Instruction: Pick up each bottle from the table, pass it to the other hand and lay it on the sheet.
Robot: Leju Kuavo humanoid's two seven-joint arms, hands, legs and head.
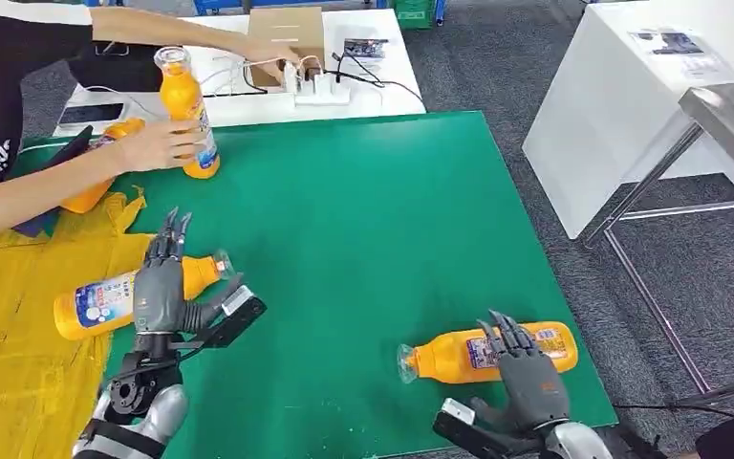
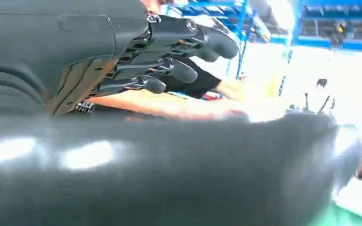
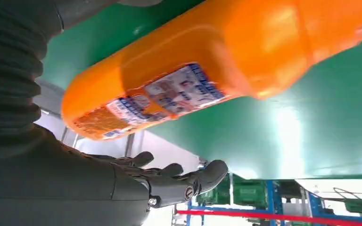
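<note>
An orange juice bottle lies on its side at the edge of the yellow sheet, its neck reaching onto the green mat. My left hand lies flat across its middle with the fingers stretched straight. A second orange bottle lies on the mat near the front right corner. My right hand hovers over its labelled end, open. In the right wrist view this bottle sits between thumb and spread fingers, with a gap showing.
A person's hand holds an upright orange bottle at the mat's far left, and another bottle lies under their arm. A white table with a cardboard box and cables stands behind. White and metal tables stand to the right.
</note>
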